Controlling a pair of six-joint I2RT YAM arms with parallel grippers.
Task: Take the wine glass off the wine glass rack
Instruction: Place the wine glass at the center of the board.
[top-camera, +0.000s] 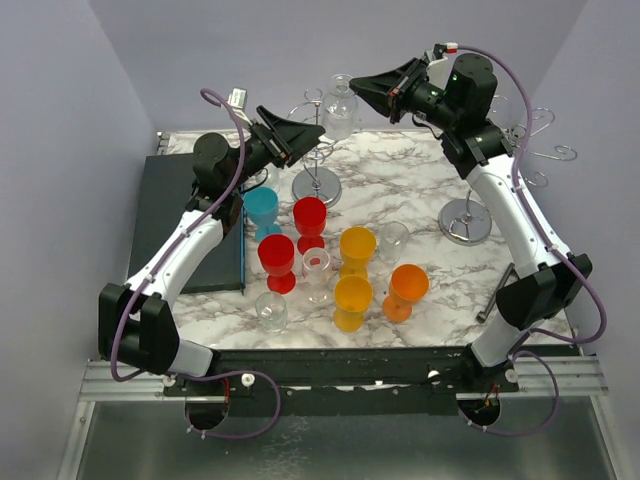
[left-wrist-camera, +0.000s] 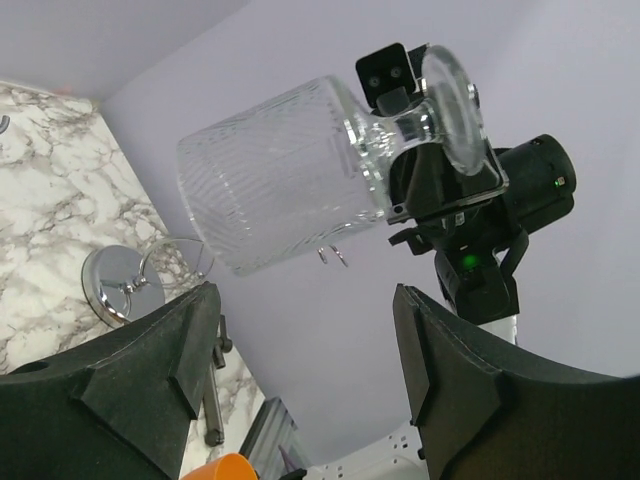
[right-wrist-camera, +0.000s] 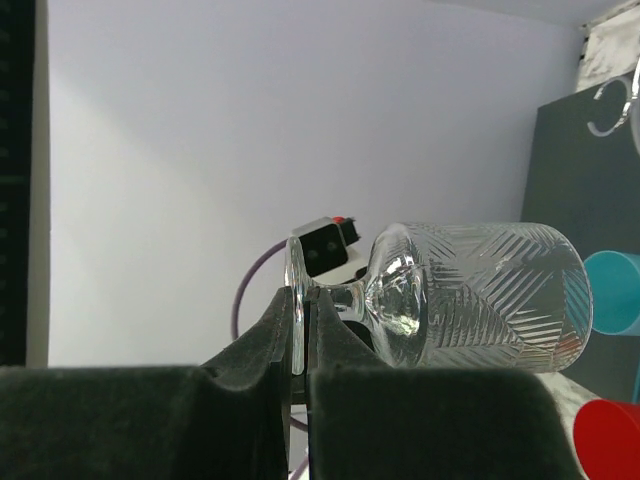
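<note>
Top external: the wine glass (top-camera: 340, 112) hangs upside down in the air above the table's (top-camera: 410, 180) far edge, apparently free of the wine glass rack (top-camera: 316, 186) standing just below it. The right gripper (top-camera: 383, 90) is clamped on its foot end. The left gripper (top-camera: 297, 133) faces it from the left, near but not touching. Judged: lift-off is done. Next comes a handover or a set-down, which calls for a steady carry away from the rack's hooks.

Left wrist: its own fingers (left-wrist-camera: 190, 330) stand apart with nothing between them. The ribbed bowl (left-wrist-camera: 280, 175) lies beyond them, a gap the top view leaves unclear.

Right wrist: the jaws are together on the disc foot (right-wrist-camera: 296, 290), gripping its rim only, a thin hold seen nowhere else
</note>
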